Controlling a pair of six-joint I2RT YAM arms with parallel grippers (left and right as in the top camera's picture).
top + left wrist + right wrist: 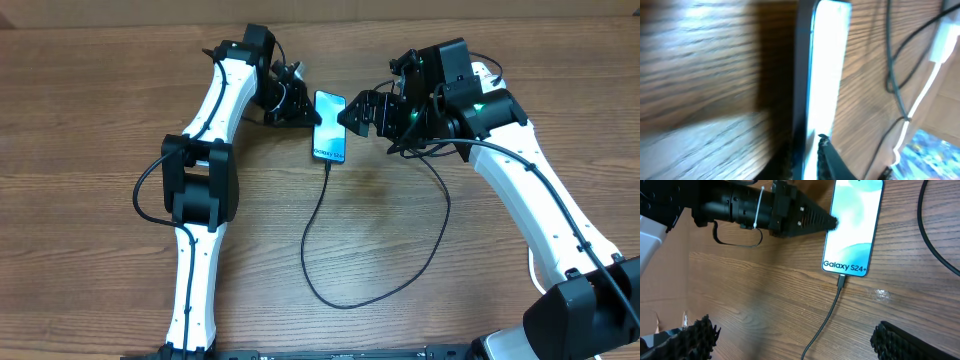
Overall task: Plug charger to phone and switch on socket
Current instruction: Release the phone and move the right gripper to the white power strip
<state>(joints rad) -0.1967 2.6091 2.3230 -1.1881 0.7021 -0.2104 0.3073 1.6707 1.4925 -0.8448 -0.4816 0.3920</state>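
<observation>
The phone (330,127) lies flat on the table with its screen lit, reading "Galaxy S24+" in the right wrist view (852,225). The charger, a thin black cable (312,250), has its connector tip (841,280) in the phone's bottom port. It loops toward the front and back under the right arm. My left gripper (302,108) is shut on the phone's left edge (826,75). My right gripper (350,118) is open and empty just right of the phone, and the cable runs well below its fingers (800,340). The socket's body is partly hidden; a thick white cord (932,75) shows.
The wooden table (100,120) runs to a cardboard wall at the back. The right arm (520,190) stretches across the right side above the cable loop (440,215). The left arm (200,180) lies along the left of the phone.
</observation>
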